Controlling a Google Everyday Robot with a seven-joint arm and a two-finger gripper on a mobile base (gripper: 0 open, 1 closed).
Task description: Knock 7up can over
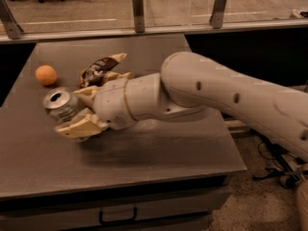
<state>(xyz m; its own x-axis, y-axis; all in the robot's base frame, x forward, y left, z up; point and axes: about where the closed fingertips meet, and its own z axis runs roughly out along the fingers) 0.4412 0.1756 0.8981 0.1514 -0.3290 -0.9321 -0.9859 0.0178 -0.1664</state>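
Note:
The 7up can (60, 105), a silver can with its open top showing, leans tilted near the table's left side. My gripper (71, 111) reaches in from the right and is shut on the can. One cream finger (86, 94) is behind the can and the other (78, 127) is in front of it. The can's right side is hidden by the fingers. The white arm (216, 95) stretches across the table from the right.
An orange ball (45, 74) lies at the left rear of the grey table (144, 162). A brown-and-cream snack bag (98, 67) lies just behind my wrist. A railing with posts (138, 8) runs behind the table. A drawer front sits below the table's near edge.

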